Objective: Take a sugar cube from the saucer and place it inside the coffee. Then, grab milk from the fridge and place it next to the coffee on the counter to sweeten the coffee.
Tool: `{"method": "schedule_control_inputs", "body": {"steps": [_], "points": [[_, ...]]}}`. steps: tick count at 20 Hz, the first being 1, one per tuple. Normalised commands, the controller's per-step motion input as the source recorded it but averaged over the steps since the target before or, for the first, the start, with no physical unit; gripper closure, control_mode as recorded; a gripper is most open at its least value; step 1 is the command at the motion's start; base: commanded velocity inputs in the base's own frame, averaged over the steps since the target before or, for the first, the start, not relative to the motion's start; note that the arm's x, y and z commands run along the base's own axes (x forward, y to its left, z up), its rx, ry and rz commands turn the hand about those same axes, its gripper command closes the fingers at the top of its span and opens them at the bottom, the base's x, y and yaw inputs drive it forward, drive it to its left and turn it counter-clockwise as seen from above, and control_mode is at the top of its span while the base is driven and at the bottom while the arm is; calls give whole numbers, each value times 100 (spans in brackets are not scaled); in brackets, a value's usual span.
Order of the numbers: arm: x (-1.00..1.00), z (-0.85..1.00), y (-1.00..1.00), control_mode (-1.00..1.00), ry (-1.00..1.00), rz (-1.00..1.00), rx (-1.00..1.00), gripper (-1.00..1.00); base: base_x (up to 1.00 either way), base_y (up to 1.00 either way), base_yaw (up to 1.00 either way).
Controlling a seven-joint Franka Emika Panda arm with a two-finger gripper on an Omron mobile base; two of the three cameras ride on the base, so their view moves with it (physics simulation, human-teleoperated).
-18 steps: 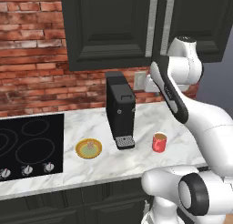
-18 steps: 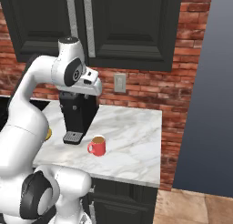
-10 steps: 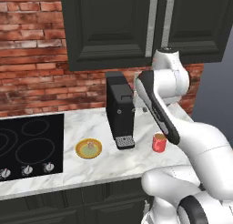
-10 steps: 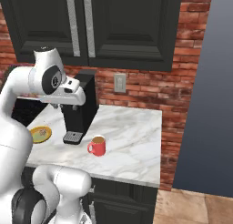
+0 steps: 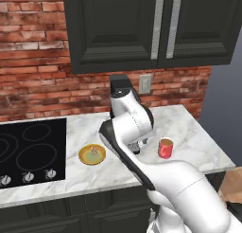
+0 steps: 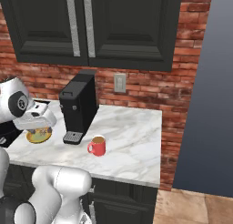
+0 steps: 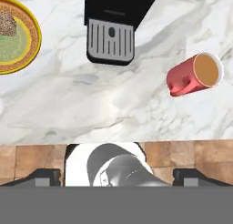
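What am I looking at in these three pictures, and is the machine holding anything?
It is a computer-rendered kitchen with a white robot arm on a drivable base. Two pictures come from cameras on the base, behind the arm to its left and right. The third looks down from the arm's hand, with the claw at the bottom edge.

On the white marble counter stand a black coffee machine, a red cup of coffee to its right and a yellow saucer to its left, beside a black cooktop. A small brownish sugar cube lies on the saucer.

The claw is open and holds nothing.
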Motion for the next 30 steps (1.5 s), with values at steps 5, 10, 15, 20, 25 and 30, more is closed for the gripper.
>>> {"method": "schedule_control_inputs", "body": {"steps": [5,10,15,20,25,30], "points": [[34,-48,100,-100,-3,-13,-3,-100,0,0,0],[48,-45,86,-100,-6,-9,2,-100,0,0,0],[52,-27,54,-100,-1,-2,11,-100,0,0,0],[38,-7,0,-100,0,0,14,-100,0,0,0],[36,-28,-7,-100,0,2,5,-100,0,0,0],[30,-39,-10,-100,0,0,1,-100,0,0,0]]}}
